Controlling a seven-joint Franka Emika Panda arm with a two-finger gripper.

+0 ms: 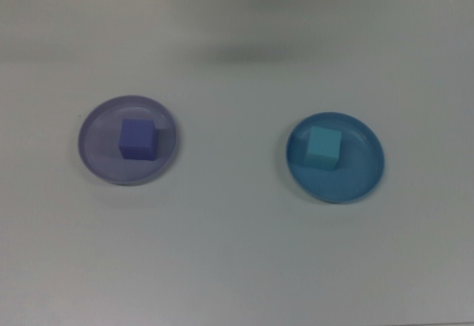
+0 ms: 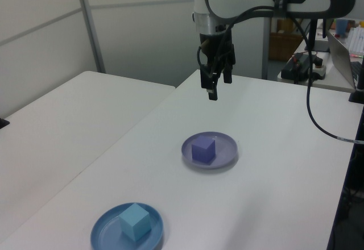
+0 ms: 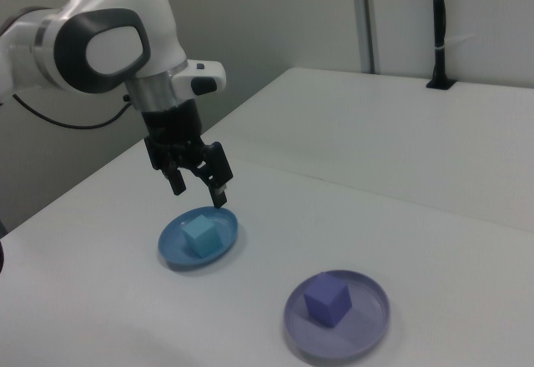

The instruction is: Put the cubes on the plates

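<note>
Top view shows you the purple cube (image 1: 138,139) sitting on the purple plate (image 1: 95,164) and the light blue cube (image 1: 324,147) on the blue plate (image 1: 354,181). Your gripper (image 3: 198,179) hangs high above the bench (image 1: 237,252), jaws apart and empty, so the job looks done.

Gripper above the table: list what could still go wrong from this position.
1. The gripper hangs open and empty, high over the table. A descent toward either plate could knock a placed cube off.
2. The turquoise cube sits off-centre on the blue plate, toward its rim, so a bump might tip it out.
3. The purple cube sits more centrally on the lavender plate, so it seems safer.
</note>
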